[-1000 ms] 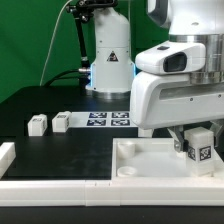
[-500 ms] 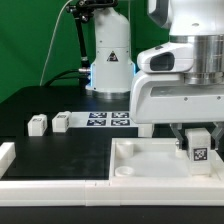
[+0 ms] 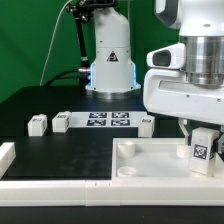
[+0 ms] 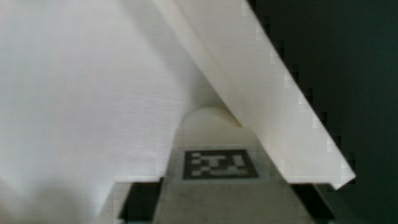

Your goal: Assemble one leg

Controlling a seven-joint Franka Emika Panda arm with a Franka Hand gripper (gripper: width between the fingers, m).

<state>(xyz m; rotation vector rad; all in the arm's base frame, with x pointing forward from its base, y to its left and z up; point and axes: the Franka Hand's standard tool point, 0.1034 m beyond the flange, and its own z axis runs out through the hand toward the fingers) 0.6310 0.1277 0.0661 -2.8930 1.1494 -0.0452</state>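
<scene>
My gripper (image 3: 204, 150) is shut on a leg (image 3: 203, 146), a small white block with a black-and-white tag, and holds it upright over the exterior view's right end of the large white tray-like top (image 3: 140, 170). In the wrist view the same leg (image 4: 221, 160) sits between my two dark fingers (image 4: 143, 198), pointing at the top's raised rim (image 4: 249, 80). Two more legs (image 3: 38, 124) (image 3: 62, 121) lie on the black table at the exterior view's left, and a third (image 3: 145, 124) lies just behind the top.
The marker board (image 3: 108, 119) lies on the table behind the top, in front of the arm's white base (image 3: 110, 60). A white frame rail (image 3: 60, 186) runs along the near edge, with an end piece (image 3: 5, 155) at the exterior view's left.
My gripper has moved toward the exterior view's right with the leg in it, uncovering the leg that lies behind the top. The other parts have not moved.
</scene>
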